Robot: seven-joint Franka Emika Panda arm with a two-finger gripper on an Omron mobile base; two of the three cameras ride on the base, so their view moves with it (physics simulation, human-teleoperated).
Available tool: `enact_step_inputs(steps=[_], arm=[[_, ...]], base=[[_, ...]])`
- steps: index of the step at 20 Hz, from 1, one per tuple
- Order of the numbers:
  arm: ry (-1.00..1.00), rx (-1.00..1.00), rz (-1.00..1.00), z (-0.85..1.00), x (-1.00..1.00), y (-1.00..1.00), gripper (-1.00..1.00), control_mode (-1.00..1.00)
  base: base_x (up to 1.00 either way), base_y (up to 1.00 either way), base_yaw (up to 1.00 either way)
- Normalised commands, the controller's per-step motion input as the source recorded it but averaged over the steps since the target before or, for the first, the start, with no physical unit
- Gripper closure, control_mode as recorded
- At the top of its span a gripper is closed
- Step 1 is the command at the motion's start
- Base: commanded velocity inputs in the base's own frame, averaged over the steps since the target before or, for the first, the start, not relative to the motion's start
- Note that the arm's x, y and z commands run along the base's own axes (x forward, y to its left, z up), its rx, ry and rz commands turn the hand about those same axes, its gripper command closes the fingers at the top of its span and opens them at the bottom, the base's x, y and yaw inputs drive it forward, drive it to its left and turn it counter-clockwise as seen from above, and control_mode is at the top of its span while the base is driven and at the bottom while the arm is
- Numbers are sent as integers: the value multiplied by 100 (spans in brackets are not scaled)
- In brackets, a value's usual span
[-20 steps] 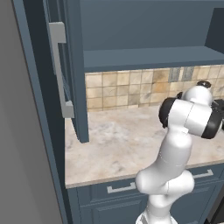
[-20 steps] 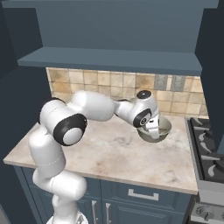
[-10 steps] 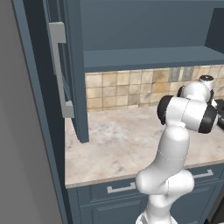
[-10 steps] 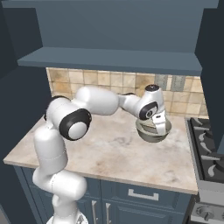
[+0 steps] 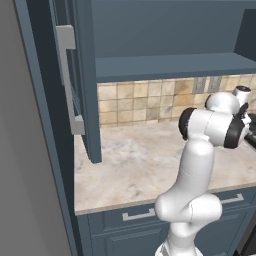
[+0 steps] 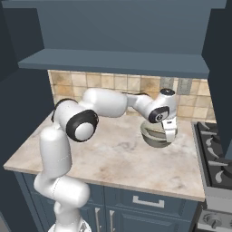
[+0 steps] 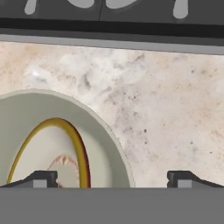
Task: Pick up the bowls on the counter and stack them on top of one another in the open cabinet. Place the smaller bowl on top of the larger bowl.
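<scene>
Bowl (image 6: 156, 134) is seen in the right base view on the counter (image 6: 113, 154), near the stove (image 6: 213, 154), with the gripper (image 6: 169, 134) at its rim. In the hand view the jaws stand wide, straddling the glazed, tan-edged rim (image 7: 81, 148); judged mid-grasp, closing comes next.

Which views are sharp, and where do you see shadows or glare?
Right base view: sharp, even light, soft shadow under the bowl on the counter. Left base view: sharp, cabinet interior dim. Hand view: close and slightly soft, no glare.
</scene>
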Motion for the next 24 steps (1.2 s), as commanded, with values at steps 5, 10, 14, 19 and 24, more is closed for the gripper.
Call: enact_step_inputs(steps=[5, 10, 14, 19, 24], arm=[[-1, 5, 1, -6, -3, -12, -100, -100], [0, 0, 0, -2, 0, 0, -100, -100], [0, 0, 0, -18, 1, 0, -100, -100], [0, 0, 0, -31, 2, 3, -100, -100], [0, 0, 0, -41, 0, 5, -100, -100]], base=[[0, 0, 0], [0, 0, 0], [0, 0, 0], [0, 0, 0], [0, 0, 0]])
